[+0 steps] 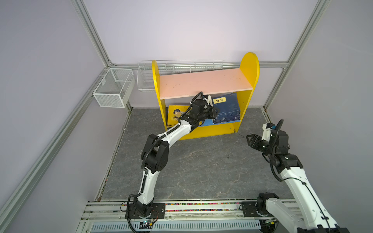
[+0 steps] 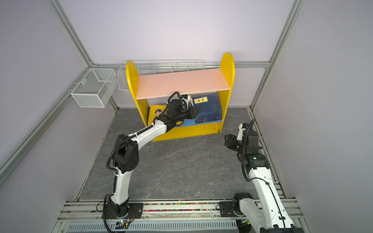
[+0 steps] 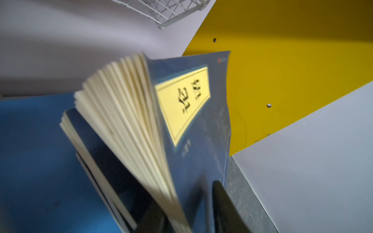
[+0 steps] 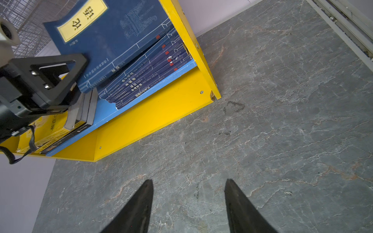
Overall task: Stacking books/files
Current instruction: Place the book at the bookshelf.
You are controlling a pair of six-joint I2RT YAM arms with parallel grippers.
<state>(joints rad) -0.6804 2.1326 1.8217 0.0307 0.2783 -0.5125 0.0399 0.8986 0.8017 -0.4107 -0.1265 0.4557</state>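
On the lower blue board of the yellow bookcase point(image 1: 249, 66), a navy book point(image 1: 226, 101) point(image 2: 209, 101) with a pale-yellow label stands tilted against several more navy books point(image 1: 228, 118) point(image 4: 153, 68). My left gripper point(image 1: 214, 113) point(image 2: 194, 113) point(image 3: 185, 193) is at this book point(image 3: 191, 125) point(image 4: 113, 36). Its jaws stand apart on either side of the spine end, and the pages fan out, blurred. A yellow book with a cartoon boy point(image 1: 175, 115) point(image 2: 157, 114) leans at the shelf's left end. My right gripper point(image 1: 249, 140) point(image 2: 227, 140) point(image 4: 188, 181) hovers open and empty over the floor.
The bookcase has a bare pink upper shelf point(image 1: 203, 82). Dark books with grey page edges point(image 4: 84, 109) lie beside the left gripper. A white mesh box point(image 1: 113, 86) hangs on the left frame rail. A long wire basket point(image 1: 177, 67) hangs behind the bookcase. Grey stone floor point(image 1: 201, 165) spreads in front.
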